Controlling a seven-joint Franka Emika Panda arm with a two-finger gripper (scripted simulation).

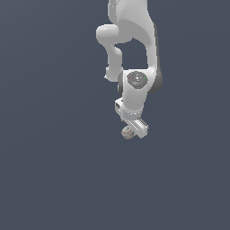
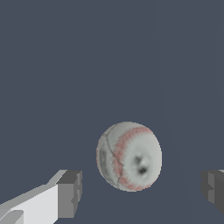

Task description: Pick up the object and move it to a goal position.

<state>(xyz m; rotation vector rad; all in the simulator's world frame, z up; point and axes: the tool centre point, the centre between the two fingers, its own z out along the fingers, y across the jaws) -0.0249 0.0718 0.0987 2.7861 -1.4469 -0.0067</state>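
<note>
The object is a small greyish-white ball (image 2: 129,156) with reddish stitch marks and dark spots. In the wrist view it lies on the flat grey surface between my two fingers (image 2: 70,194), with a gap on each side. My gripper (image 2: 142,190) is open and touches nothing. In the exterior view the ball (image 1: 128,132) shows only partly, peeking out beside the white hand, and my gripper (image 1: 133,131) hangs right over it, fingers mostly hidden by the hand.
The white arm (image 1: 134,54) reaches down from the top of the exterior view. A plain dark grey surface (image 1: 54,170) lies all around.
</note>
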